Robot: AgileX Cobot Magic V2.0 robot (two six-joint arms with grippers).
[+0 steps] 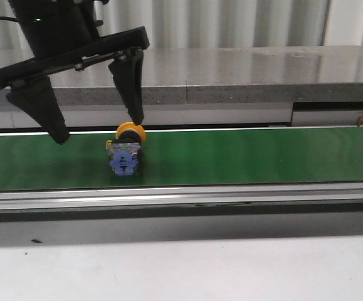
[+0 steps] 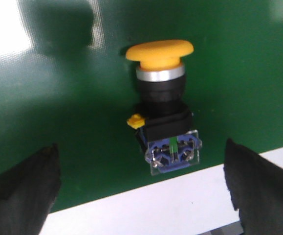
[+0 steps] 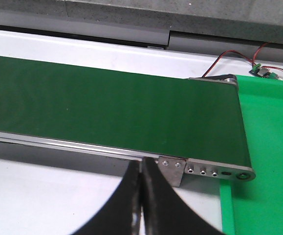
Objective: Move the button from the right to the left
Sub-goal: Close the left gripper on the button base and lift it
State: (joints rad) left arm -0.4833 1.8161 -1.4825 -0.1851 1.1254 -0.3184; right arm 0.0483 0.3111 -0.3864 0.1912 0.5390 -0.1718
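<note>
On the green conveyor belt (image 1: pixel 244 157), the push-button (image 1: pixel 126 151) lay beneath the wide-open, empty left gripper (image 1: pixel 97 128); it should descend centred, then close across the black collar (image 2: pixel 161 93).

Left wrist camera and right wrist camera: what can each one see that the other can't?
Only the left wrist view shows the button, lying on its side between the open left gripper's fingers. Only the right wrist view shows the belt's end roller, red wires, a bright green mat and the shut right gripper. Both show the dark green belt.
</note>
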